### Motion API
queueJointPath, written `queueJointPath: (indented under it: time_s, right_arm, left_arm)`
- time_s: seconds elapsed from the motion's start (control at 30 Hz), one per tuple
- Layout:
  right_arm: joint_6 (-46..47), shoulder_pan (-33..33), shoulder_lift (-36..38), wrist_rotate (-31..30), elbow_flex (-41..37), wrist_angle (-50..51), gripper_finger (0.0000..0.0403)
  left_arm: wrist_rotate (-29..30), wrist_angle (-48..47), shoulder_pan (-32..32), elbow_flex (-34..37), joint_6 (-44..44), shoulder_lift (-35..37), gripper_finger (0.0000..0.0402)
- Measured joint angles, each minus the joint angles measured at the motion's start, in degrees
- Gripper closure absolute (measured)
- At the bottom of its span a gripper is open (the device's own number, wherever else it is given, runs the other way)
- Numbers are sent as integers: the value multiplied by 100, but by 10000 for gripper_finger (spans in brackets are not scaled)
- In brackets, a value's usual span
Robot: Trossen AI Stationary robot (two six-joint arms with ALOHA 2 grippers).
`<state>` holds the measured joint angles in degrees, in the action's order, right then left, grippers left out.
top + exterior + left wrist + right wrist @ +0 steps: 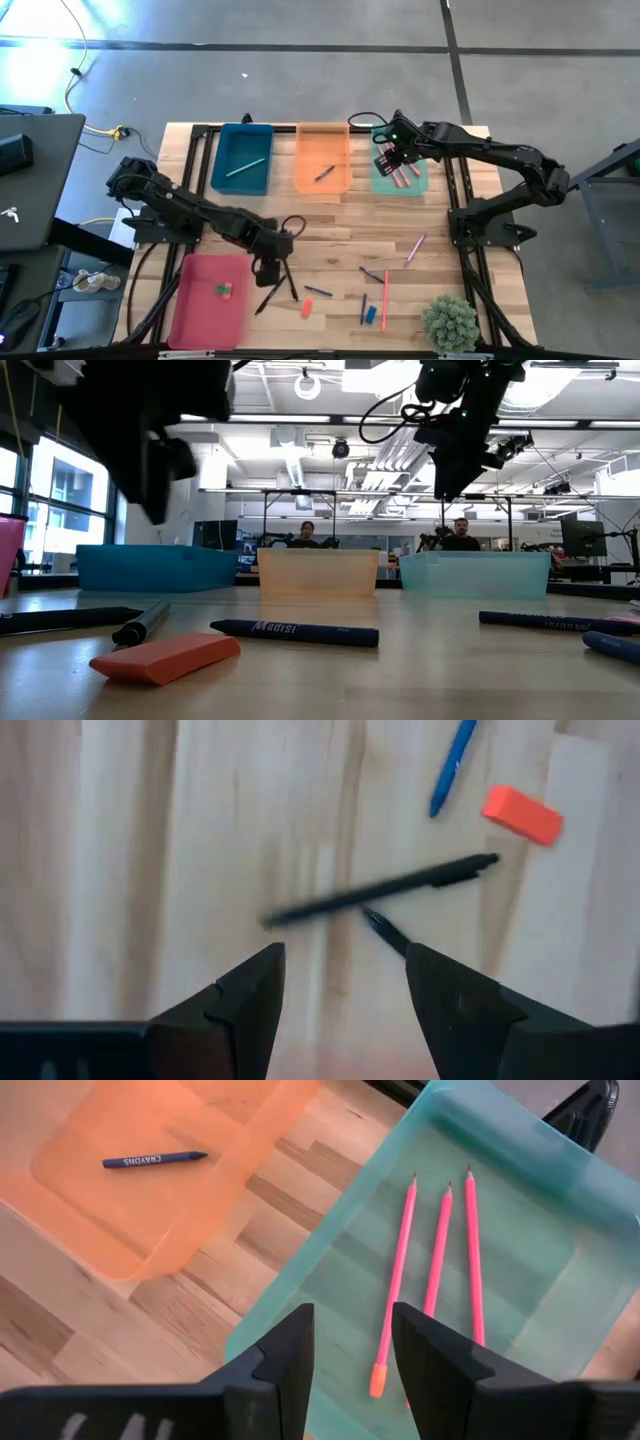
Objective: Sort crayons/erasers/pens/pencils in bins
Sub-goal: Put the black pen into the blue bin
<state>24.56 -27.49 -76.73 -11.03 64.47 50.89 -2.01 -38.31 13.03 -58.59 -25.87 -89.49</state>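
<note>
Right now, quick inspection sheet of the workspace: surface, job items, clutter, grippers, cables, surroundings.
Surface: wooden table, bare between items.
Job's things: teal-blue bin holds a silver-grey pen; orange bin holds one dark crayon; mint green bin holds three pink pencils; pink-red bin holds small erasers. Loose near the front edge: orange eraser, blue eraser, black pens, a pink pencil.
Clutter: potted plant.
Grippers: left gripper open above the black pens; right gripper open over the mint green bin.
Cables: yellow cable on the floor.
Surroundings: two people behind the table in the low view.
</note>
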Motion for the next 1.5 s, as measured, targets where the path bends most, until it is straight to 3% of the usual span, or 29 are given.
queueJointPath:
  time_s: [0.23, 0.47, 0.67, 0.83, 1.07, 1.5]
  right_arm:
    - [3, -1, 0, 0, 0, 2, 274]
    - [261, -2, 0, -41, 0, 2, 274]
    - [393, -2, 0, -48, 0, 2, 274]
    - [391, 0, 0, -50, -2, -14, 274]
    - [389, 0, -4, -118, -2, -45, 274]
    - [352, 0, -2, -122, -4, -46, 274]
  left_arm:
    - [94, 783, -262, -2, 2132, 0, 205]
    - [112, 1019, -272, -2, 3197, 0, 205]
    - [30, 1102, 47, -61, 3407, -228, 205]
    - [45, 626, 385, -736, 3569, -885, 205]
    - [71, -194, 381, -1542, 3812, -1521, 205]
    - [106, -139, 770, -1571, 4095, -1809, 205]
